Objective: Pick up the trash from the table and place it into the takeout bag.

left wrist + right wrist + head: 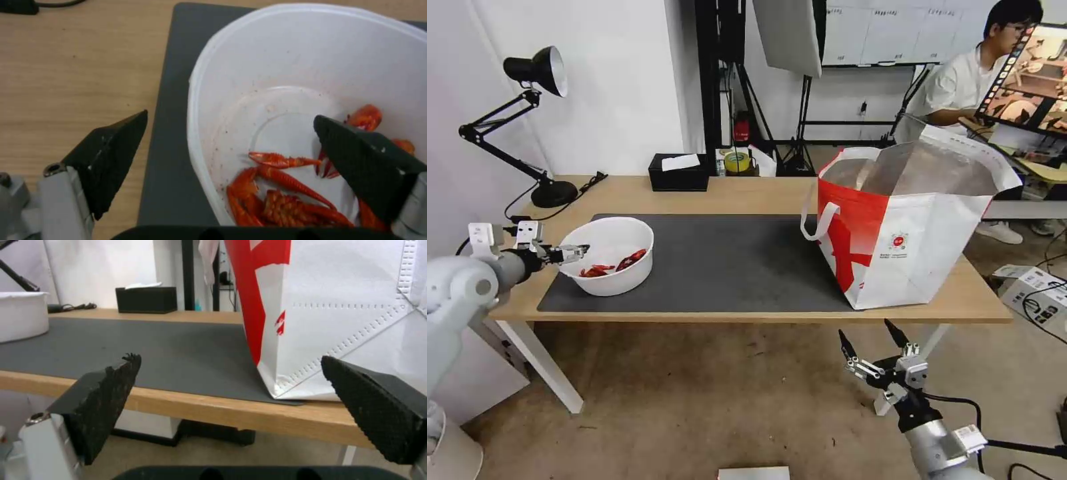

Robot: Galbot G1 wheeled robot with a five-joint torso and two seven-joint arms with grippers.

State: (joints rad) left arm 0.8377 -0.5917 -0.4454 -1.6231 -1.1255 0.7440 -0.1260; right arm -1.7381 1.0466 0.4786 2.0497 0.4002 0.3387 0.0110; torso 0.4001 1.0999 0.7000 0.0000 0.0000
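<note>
Bearing grey mat (727, 260), table (760, 193) holds bowl (608, 255), left tool (575, 252) spread astride rim; right tool (868, 340) spread.

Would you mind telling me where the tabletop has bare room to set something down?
The widest free patch is the grey mat between the white bowl and the takeout bag. A bare wood strip runs behind the mat, right of the tissue box. The lamp and left gripper crowd the bowl's end.

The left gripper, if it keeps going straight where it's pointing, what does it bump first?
Probably the white bowl. The left gripper is open with one finger outside the near rim and one over the red scraps, so the rim looks first in line, though depth is hard to judge.
</note>
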